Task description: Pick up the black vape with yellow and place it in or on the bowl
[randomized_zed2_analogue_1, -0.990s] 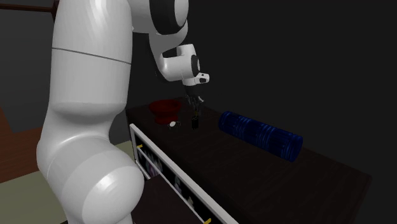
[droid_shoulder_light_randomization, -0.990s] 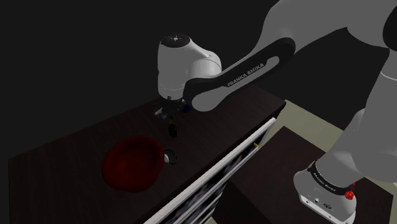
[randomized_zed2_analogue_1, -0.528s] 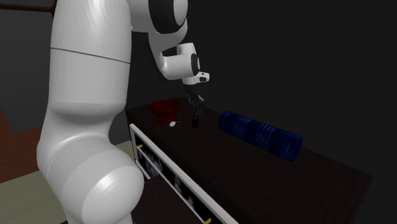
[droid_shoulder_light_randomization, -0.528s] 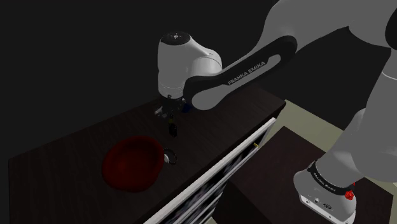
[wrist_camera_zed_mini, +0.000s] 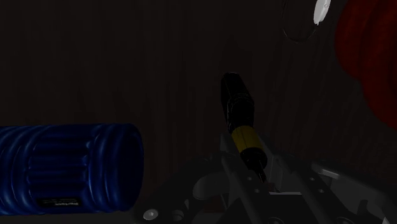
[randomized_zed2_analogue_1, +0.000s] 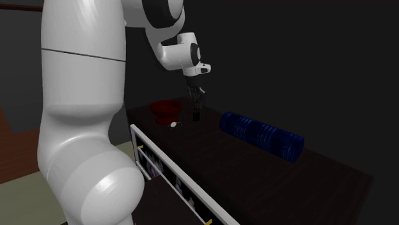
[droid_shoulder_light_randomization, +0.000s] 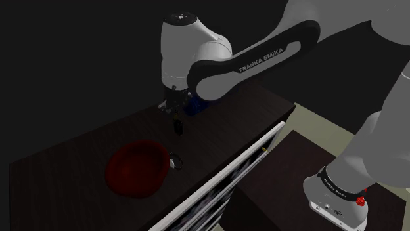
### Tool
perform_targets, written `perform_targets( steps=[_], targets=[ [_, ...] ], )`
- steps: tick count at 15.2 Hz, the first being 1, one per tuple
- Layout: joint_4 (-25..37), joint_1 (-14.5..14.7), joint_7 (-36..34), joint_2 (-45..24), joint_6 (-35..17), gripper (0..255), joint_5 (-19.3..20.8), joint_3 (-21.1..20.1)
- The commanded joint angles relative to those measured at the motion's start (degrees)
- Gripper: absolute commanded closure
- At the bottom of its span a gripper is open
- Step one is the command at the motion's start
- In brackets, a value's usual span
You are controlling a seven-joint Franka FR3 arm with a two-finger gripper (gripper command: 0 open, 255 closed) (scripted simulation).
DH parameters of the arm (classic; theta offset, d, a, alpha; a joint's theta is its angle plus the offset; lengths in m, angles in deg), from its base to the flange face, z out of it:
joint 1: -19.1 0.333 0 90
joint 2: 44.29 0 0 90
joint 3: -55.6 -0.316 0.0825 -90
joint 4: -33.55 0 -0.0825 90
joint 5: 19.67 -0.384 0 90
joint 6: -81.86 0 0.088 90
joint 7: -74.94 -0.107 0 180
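On the dark worktop (droid_shoulder_light_randomization: 72, 154), a round red bowl (droid_shoulder_light_randomization: 136, 168) sits apart from the black, yellow-banded vape (wrist_camera_zed_mini: 242, 121), pinched in the black hand (droid_shoulder_light_randomization: 175, 117).

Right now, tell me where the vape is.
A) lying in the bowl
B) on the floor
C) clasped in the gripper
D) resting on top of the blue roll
C: the gripper clasps the vape, which juts out ahead of it, apart from the bowl and the blue roll.
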Motion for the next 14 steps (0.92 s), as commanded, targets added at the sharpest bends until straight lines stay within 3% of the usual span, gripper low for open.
perform_targets(
  steps=[1, 14],
  targets=[
    [0.7, -0.1, 0.5, 0.7, 1.3, 255, -0.6, -0.2],
    [6.5, -0.5, 3.4, 4.2, 10.1, 255, -3.7, -0.9]
  ],
)
